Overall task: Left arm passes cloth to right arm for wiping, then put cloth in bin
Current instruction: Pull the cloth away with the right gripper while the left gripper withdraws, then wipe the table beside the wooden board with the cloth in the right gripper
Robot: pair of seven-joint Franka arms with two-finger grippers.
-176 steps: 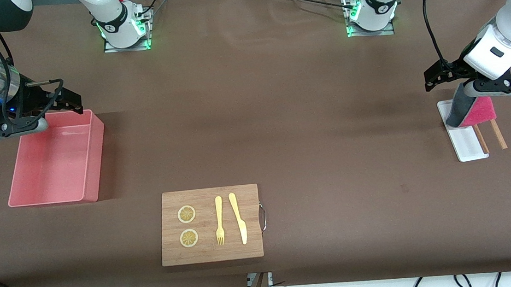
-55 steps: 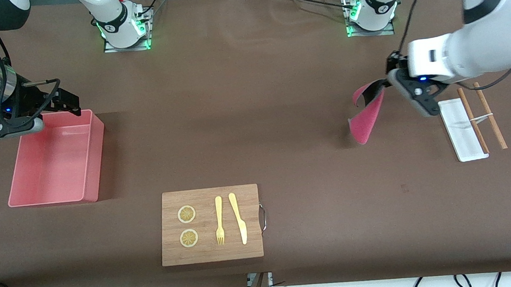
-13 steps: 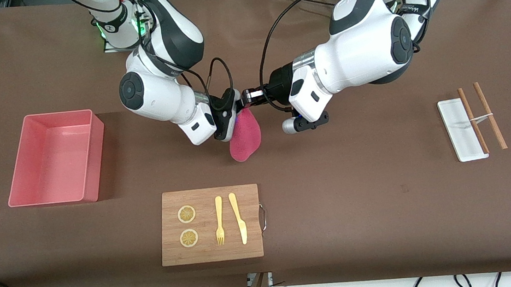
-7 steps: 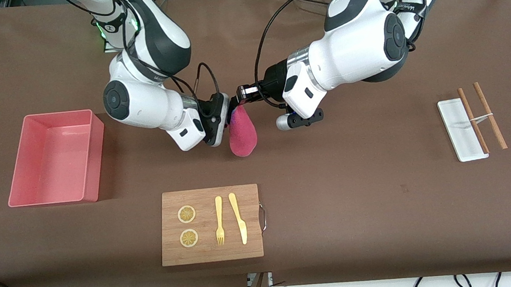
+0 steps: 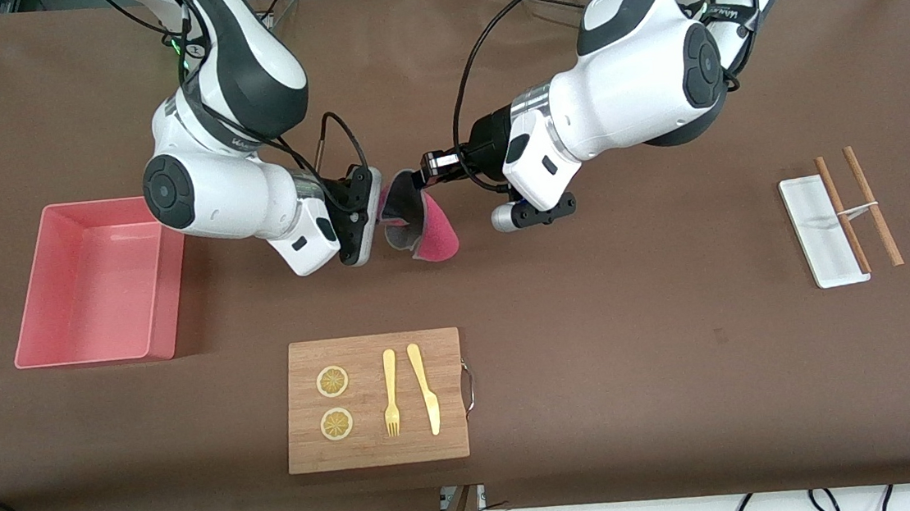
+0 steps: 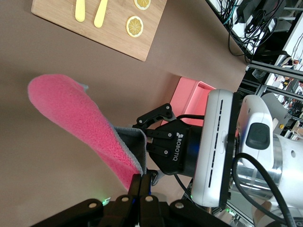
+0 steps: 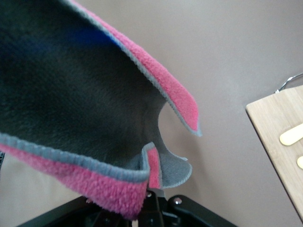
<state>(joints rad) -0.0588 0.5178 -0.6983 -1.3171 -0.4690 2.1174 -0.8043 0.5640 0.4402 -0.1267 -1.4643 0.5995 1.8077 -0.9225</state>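
I saw the brown tabletop (image 5: 646,370) spread wide, with both arms reaching in over its middle. The left arm (image 5: 631,100) came from its base and bent down toward the centre; the right arm (image 5: 226,177) did the same from its own end, and the two met above bare tabletop.

The bin (image 5: 95,279) sat toward the right arm's end, well apart from the right pincer (image 5: 379,217) and standing open. The wooden board (image 5: 375,400) lay nearer the front camera than both pincers, below where they met, and carried two lemon slices (image 5: 334,402), a fork (image 5: 390,391) and a knife (image 5: 424,387). A white tray (image 5: 815,244) with two wooden sticks (image 5: 858,204) across it lay toward the left arm's end, well apart from the left pincer (image 5: 422,178).

The cloth (image 5: 419,226) hung in the air between the two pincers, over the tabletop, folded so that its grey face showed inside and its pink face outside. In the left wrist view the left pincer's fingers (image 6: 142,187) were pressed together on one edge of the cloth (image 6: 75,125), with the right pincer (image 6: 154,137) facing it just beside that edge. In the right wrist view the right pincer's fingers (image 7: 154,208) were pinching another edge of the cloth (image 7: 85,113), so both pincers held it at once.
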